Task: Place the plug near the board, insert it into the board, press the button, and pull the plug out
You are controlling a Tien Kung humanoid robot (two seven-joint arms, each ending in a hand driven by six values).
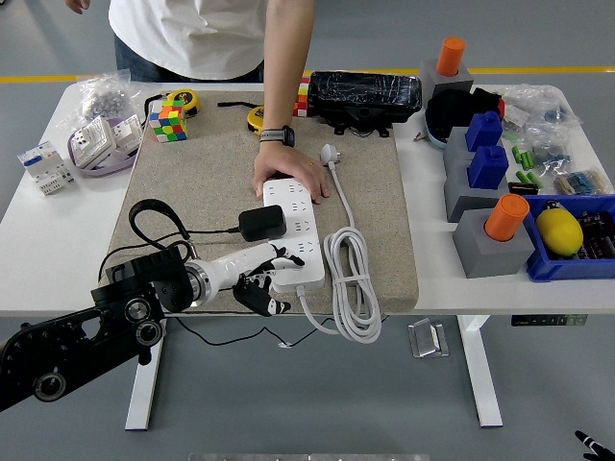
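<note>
In the board [290, 230], black plug [260, 223]

High head view over table [38, 240]

A white power strip [291, 232] lies on a beige mat [375, 192] on the white table [432, 269], with a black plug [260, 223] sitting on its left side. The robot's left hand [258, 276] reaches in from the lower left, its fingers [277, 255] resting at the strip's near end. A person's hand [288, 173] presses down on the strip's far end. The strip's white cord [351, 279] lies coiled just beside it on the right. A Rubik's cube [165, 123] sits at the mat's far left corner.
</note>
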